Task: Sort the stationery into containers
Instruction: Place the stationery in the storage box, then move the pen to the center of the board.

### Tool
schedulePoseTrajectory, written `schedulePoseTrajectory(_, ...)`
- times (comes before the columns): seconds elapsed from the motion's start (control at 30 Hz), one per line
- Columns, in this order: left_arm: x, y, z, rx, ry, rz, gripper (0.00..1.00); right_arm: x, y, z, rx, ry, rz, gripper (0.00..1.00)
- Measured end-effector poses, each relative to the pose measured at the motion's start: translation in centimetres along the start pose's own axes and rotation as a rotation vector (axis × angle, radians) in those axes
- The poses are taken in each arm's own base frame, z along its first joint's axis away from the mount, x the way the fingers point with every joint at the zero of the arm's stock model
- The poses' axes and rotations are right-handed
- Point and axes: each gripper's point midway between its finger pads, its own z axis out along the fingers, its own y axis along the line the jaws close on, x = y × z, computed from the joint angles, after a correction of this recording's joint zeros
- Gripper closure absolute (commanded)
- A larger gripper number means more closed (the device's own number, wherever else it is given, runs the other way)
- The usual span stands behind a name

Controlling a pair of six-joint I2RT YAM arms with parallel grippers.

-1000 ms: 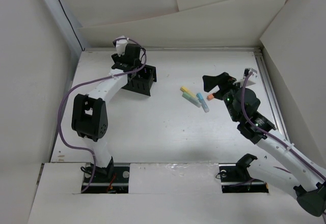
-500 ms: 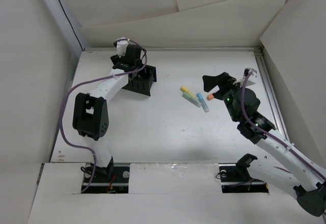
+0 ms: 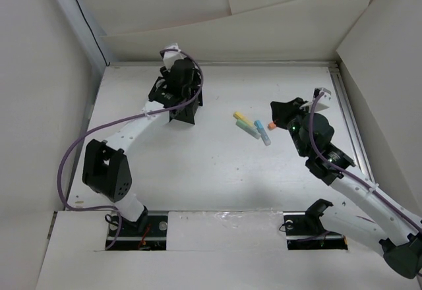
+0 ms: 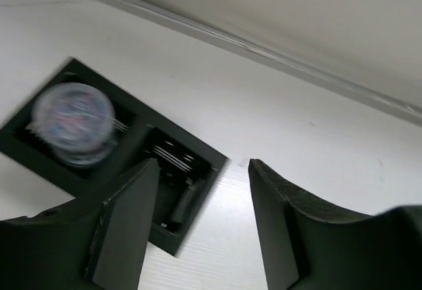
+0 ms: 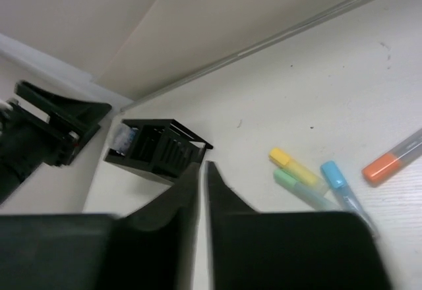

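The black organizer box (image 3: 189,113) stands at the back left of the table. The clear round jar (image 4: 72,116) sits in one of its end compartments. My left gripper (image 4: 201,221) is moving well above the box, open, with nothing between its fingers. Yellow (image 3: 242,116), pale green (image 3: 247,129), light blue (image 3: 262,132) and orange (image 3: 271,125) sticks lie together on the table right of centre. My right gripper (image 3: 278,111) hangs just right of them, shut on nothing. The right wrist view shows the yellow stick (image 5: 297,167), green stick (image 5: 300,188), blue stick (image 5: 339,181), orange stick (image 5: 391,159) and box (image 5: 158,149).
White walls enclose the table on the back, left and right. A metal rail (image 3: 349,118) runs along the right edge. The left arm's purple cable (image 3: 79,151) loops over the left side of the table.
My right gripper's jaws have closed from wide open, with nothing taken. My left gripper has shifted right and toward the back over the box.
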Motion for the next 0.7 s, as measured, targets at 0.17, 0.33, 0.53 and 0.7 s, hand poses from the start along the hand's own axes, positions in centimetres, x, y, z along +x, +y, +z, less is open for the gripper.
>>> schedulePoseTrajectory(0.17,4.8,-7.6,-2.8,0.210,0.085,0.082,0.49,-0.5,-0.3,-0.2,0.014,-0.018,0.009,1.00)
schedulePoseTrajectory(0.33,12.3,-15.1,-3.9,0.414,0.212,0.200,0.49,-3.4,0.0,-2.4,-0.008,-0.090,0.048,1.00)
schedulePoseTrajectory(0.53,21.3,-22.0,-4.0,0.589,0.338,0.362,0.40,-5.5,0.1,-3.9,-0.025,-0.145,0.080,0.96)
schedulePoseTrajectory(0.7,25.8,-26.4,-4.3,0.697,0.369,0.455,0.35,-4.9,-0.3,-3.8,-0.008,-0.122,0.064,0.87)
